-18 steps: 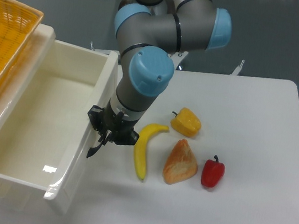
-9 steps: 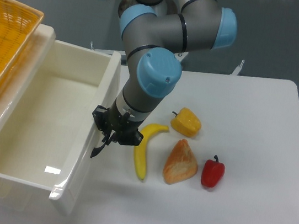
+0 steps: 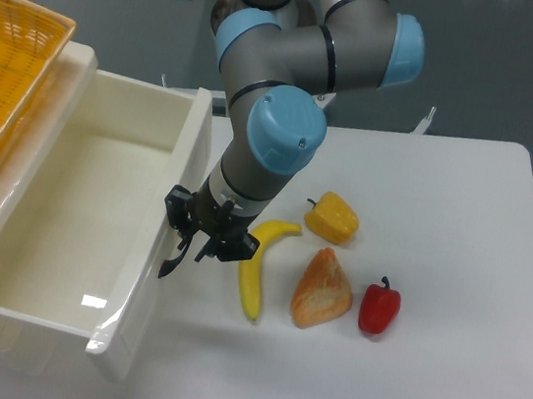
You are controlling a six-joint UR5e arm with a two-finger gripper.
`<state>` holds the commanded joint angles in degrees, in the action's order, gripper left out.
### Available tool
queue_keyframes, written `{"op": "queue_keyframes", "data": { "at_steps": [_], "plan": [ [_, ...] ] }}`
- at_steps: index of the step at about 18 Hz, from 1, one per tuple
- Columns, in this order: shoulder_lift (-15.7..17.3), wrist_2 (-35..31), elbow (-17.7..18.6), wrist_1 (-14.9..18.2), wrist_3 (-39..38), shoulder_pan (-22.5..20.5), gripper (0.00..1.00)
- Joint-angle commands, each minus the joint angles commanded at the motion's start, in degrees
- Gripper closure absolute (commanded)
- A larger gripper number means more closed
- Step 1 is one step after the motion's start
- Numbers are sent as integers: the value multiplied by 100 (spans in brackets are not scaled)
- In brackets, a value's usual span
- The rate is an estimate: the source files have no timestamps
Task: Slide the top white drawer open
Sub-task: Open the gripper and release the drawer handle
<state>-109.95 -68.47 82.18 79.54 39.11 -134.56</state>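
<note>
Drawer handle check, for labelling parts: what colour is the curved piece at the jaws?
Black, seen in the fixed camera view, on the top white drawer front.

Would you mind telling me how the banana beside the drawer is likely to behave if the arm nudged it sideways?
The banana lies flat on its curved side on the smooth white table, so it would probably slide or pivot rather than roll. It looks like a light item, so a small push should move it. The bread lies close beside it and might get bumped.
</note>
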Motion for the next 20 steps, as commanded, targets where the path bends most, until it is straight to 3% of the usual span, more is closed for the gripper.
{"op": "queue_keyframes", "data": {
  "at_steps": [9,20],
  "plan": [
    [0,79,0,0,0,-88,42],
    [-9,202,53,9,0,-105,20]
  ]
}}
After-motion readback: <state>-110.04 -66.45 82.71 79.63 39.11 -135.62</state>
